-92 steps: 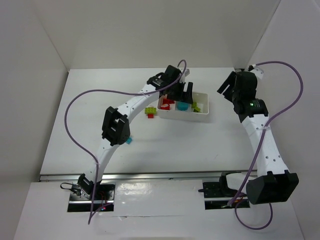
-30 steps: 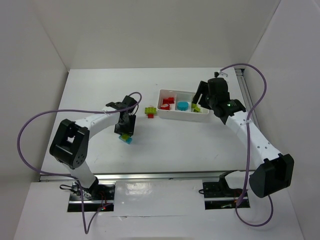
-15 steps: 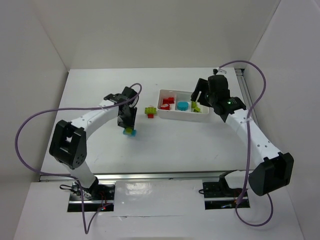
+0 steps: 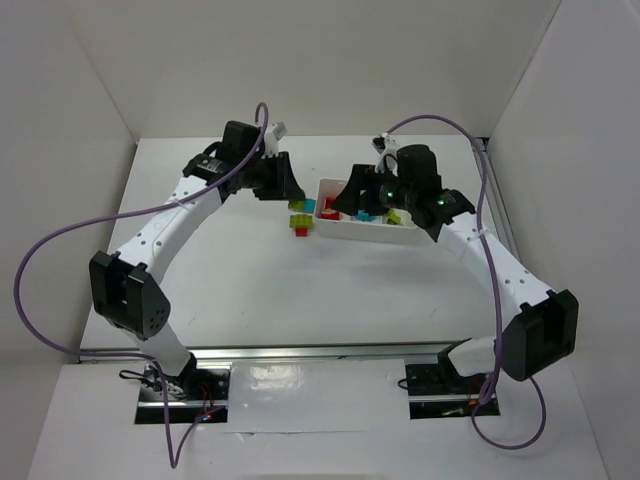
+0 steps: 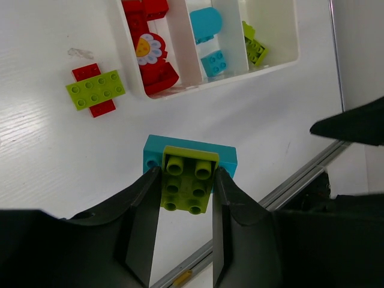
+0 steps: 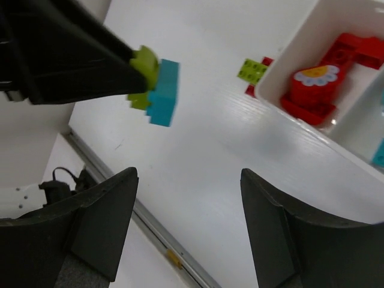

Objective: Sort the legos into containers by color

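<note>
Up off the table and across it goes the left arm since half a second ago, and its left gripper (image 5: 186, 192) is now hanging in the air near the tray. It is pinching narrow on a two-colour brick (image 5: 189, 165), the fingers (image 5: 144, 210) squeezing the yellow-green top piece from both sides while the cyan base is sticking out just past the tips. Below the hand the table (image 5: 54, 168) is showing well beneath the raised brick. Ahead and to the hand's left, a green-and-red pair (image 5: 96, 90) is lying loose, just beside the tray. Farther ahead the tray (image 5: 240, 75) is sitting with red bricks (image 5: 150, 54) in its left compartment, cyan bricks (image 5: 207, 24) in the middle and a yellow-green brick (image 5: 255, 48) in the right one. Facing it, the right gripper (image 6: 189, 228) is hovering over the tray's left end with its jaws spread wide and nothing between them, the lifted brick showing ahead of it, well apart.
</note>
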